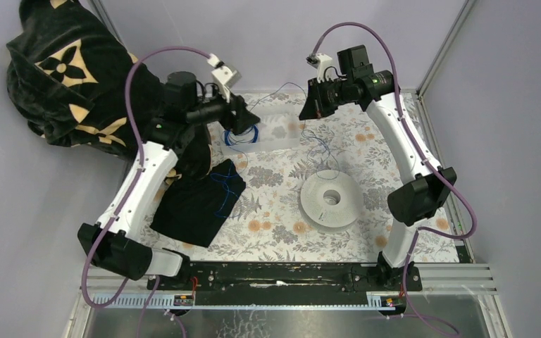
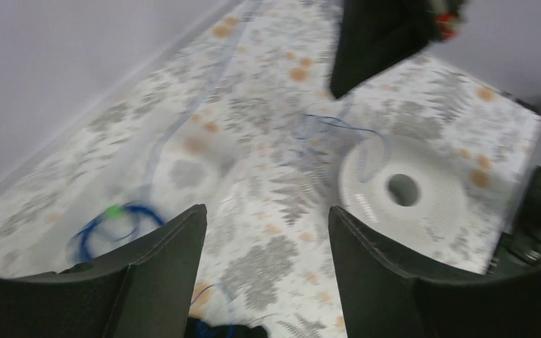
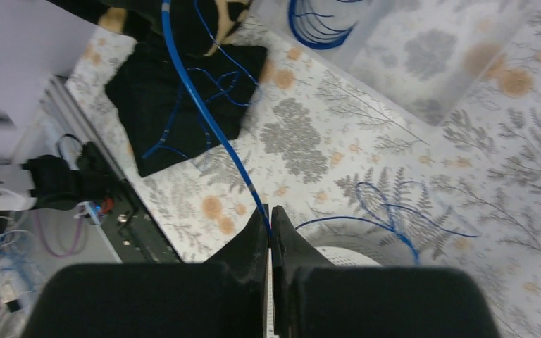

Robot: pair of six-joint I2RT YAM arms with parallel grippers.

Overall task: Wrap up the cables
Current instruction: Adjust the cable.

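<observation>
top view: cables are lying all over the floral surface [image 1: 275,218]. a coil [image 1: 241,136] is sitting in the clear tub [image 1: 282,130], and strands [image 1: 222,184] are trailing over the black cloth [image 1: 194,208].

left wrist: the left jaws are standing open and gripping nothing, with the coil [image 2: 106,224] lying off to their left.

right wrist: the right jaws are pinching shut on one cable [image 3: 204,116], which is stretching toward the cloth [image 3: 148,134].

i'm guessing it's feather-light, floppy and springy, so grabbing near an end is looking best.
</observation>
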